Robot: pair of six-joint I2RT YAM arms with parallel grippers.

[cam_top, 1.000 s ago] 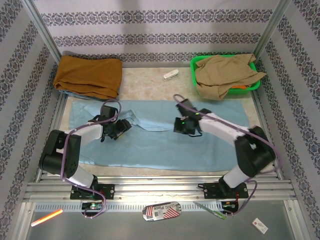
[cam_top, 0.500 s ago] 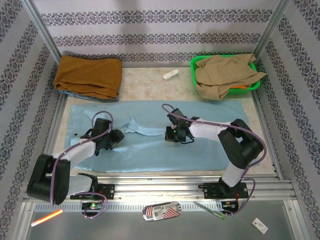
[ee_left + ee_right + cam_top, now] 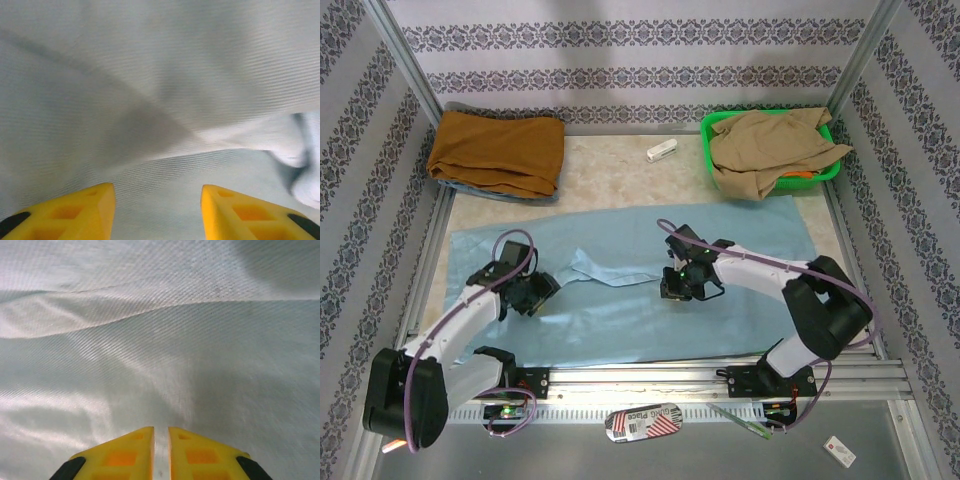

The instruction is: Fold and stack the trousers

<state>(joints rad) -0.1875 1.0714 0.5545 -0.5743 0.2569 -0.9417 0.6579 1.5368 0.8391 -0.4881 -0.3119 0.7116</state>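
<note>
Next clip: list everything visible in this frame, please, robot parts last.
trousers: 1, pale blue, spread across table centre
folded garment: 1, rust-orange, far-left corner
basket: 1, green, far-right corner
khaki garment: 1, tan, heaped in basket
small white object: 1, far edge, centre
marker: 1, orange, front ledge, left
printed tag: 1, red-and-white, front ledge, centre
left end effector: 1, yellow fingers, open over trousers
right end effector: 1, yellow fingers, nearly shut over trousers

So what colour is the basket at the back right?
Bright green; the basket shows best in the top view.
</note>
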